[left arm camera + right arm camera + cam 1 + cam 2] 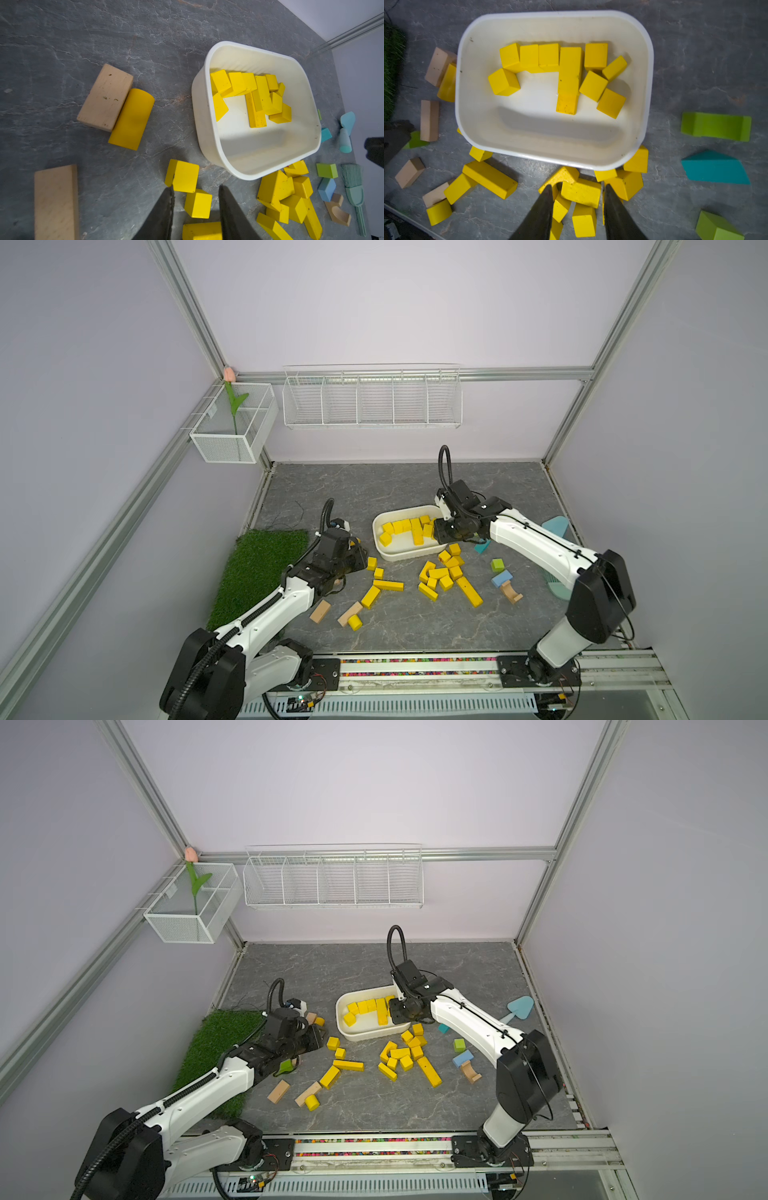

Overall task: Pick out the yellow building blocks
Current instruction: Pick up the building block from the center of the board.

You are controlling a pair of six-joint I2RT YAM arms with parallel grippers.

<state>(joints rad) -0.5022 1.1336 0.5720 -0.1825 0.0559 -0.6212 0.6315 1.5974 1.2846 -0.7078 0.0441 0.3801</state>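
Several yellow building blocks [409,529] lie in a white tub [399,558], seen from above in the right wrist view, where the tub's bare floor [529,135] shows. More yellow blocks form a loose cluster [442,574] in front of the tub. Other yellow cubes and bars [388,585] lie scattered to its left. My left gripper [196,188] is open and hangs low over a yellow cube [198,204], with a gap on each side. My right gripper [578,186] is open above the cluster [581,193] at the tub's near right corner, holding nothing.
Tan blocks [320,611] and a yellow cylinder [355,622] lie front left. A yellow half-cylinder [132,119] leans on a tan block [106,97]. A green cube [497,565], blue block [501,578] and tan arch [512,592] lie right. A grass mat [257,572] lies left.
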